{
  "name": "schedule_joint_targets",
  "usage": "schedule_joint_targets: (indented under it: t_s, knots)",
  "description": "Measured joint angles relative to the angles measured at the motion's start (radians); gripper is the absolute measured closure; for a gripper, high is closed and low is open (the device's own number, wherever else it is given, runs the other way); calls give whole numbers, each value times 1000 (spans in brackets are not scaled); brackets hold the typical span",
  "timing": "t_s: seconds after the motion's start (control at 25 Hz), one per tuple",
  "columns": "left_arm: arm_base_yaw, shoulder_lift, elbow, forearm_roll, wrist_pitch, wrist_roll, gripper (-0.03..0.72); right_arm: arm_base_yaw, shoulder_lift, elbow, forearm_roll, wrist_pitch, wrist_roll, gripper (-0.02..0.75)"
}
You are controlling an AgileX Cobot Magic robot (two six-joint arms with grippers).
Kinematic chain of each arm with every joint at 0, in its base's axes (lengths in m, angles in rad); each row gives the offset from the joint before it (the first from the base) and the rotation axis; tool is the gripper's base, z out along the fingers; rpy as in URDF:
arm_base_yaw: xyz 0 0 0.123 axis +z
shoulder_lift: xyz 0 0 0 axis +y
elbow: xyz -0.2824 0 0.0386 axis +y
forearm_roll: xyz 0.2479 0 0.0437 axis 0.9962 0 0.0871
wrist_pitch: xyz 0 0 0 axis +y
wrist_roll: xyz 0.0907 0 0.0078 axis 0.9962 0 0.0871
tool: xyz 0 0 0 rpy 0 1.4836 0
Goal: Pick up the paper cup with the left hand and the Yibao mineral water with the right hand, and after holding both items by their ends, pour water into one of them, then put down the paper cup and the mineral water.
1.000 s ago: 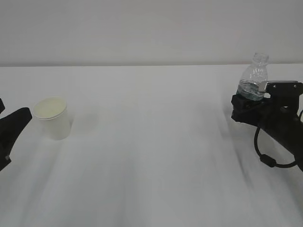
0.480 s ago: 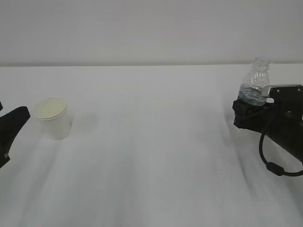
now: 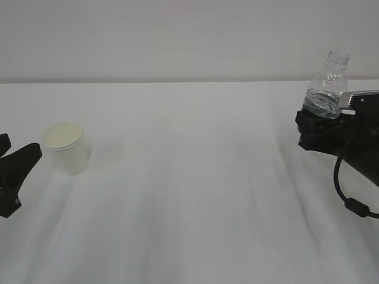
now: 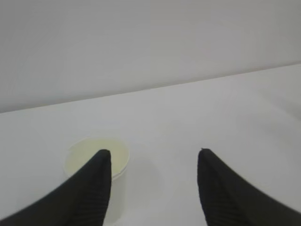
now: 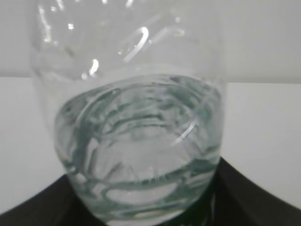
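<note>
In the exterior view, the paper cup is seen standing upright on the white table at the left, just beside the left hand, while the Yibao mineral water is held by its lower part in the right hand, tilted slightly and clear of the table. In the left wrist view, the left hand's fingers are spread wide with nothing between them, the cup partly hidden behind the left one. In the right wrist view, the bottle, with water in its lower part, is clamped between the dark jaws.

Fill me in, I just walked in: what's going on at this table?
The right hand holds the Yibao mineral water, uncapped and partly full, tilted at the table's right edge. The paper cup stands upright at the left, ungripped. The left hand, jaws open, sits beside it.
</note>
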Motion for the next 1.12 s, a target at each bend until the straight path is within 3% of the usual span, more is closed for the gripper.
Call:
schedule_joint_targets:
  t_s: [1.12]
  knots:
    - [0, 251, -15, -76, -15, 66, 280, 0, -86, 43, -46, 0, 2, 294]
